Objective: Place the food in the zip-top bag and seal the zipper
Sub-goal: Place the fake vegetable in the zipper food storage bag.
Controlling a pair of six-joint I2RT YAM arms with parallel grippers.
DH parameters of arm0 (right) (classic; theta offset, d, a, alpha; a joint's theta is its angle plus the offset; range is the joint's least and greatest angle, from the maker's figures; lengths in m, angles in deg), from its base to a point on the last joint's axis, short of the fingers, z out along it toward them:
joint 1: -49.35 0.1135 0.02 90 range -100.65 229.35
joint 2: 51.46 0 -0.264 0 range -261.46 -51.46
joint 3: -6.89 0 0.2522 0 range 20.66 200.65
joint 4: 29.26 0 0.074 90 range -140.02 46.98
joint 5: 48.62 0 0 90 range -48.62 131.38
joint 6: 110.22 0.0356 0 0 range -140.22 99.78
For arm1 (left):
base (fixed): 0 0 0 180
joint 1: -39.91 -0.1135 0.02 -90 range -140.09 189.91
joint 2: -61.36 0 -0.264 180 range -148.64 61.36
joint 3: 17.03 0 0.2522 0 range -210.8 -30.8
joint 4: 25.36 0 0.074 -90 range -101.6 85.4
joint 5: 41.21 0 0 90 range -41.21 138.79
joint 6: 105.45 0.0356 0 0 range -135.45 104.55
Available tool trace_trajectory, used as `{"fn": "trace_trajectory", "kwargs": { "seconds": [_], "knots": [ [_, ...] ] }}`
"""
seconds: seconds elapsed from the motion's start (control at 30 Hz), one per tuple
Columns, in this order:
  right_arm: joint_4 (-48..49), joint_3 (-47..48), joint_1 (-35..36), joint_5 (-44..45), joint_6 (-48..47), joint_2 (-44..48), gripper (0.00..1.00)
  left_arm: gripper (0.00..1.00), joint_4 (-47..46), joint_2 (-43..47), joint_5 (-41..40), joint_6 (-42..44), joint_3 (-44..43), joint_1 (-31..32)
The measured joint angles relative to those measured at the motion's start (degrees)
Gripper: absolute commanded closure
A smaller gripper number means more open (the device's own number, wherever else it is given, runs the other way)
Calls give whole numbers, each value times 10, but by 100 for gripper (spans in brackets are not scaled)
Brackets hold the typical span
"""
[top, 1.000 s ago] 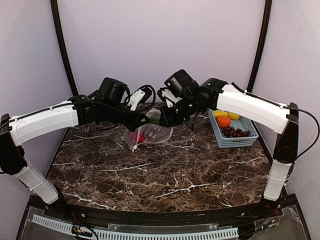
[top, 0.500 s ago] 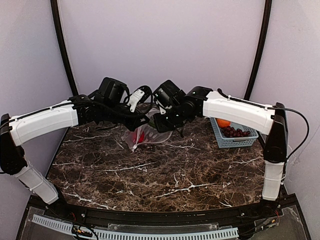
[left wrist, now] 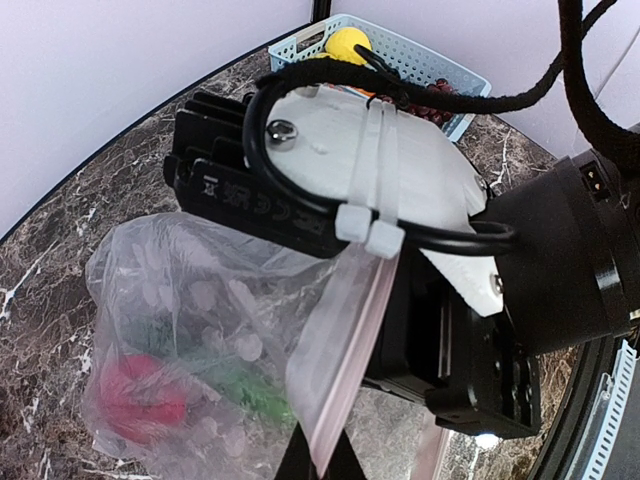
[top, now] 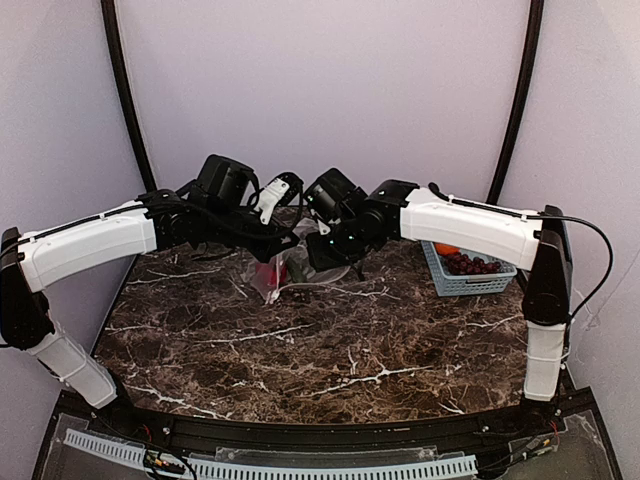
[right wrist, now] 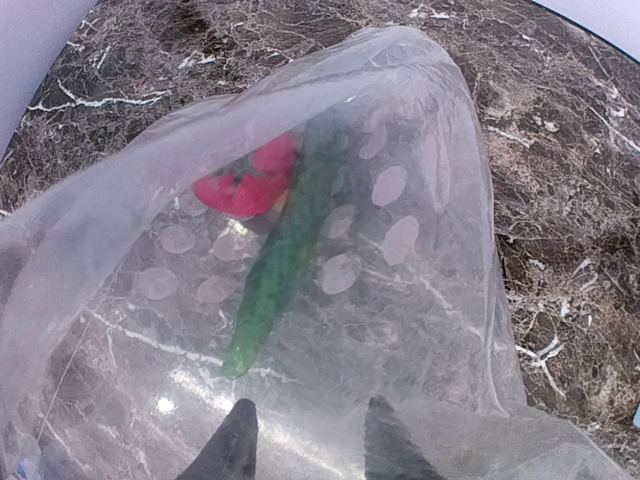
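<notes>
Clear dotted zip-top bag (right wrist: 420,150) holds red tomato (right wrist: 245,185) and green piece (right wrist: 285,260); whitish-pink zipper (left wrist: 345,350) slants upward.

Both arms are stretching inward toward each other; left pincer (left wrist: 320,462) is clamping shut, right pincer (right wrist: 305,445) is gaping.

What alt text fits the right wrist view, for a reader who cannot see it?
A clear, pale-dotted zip-top bag fills the frame, holding a red toy fruit and a long green piece; dark marble table shows around it. The right gripper shows at the bottom edge, its black fingertips apart.
</notes>
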Motion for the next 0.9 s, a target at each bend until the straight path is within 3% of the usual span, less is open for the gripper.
{"fn": "trace_trajectory", "kwargs": {
  "seconds": [0.5,0.9],
  "knots": [
    [11,-22,0,-15,-14,18,62,99,0,0,-3,0,0,0],
    [69,-181,4,-81,-61,255,55,99,-2,0,-20,0,0,1]
  ]
}}
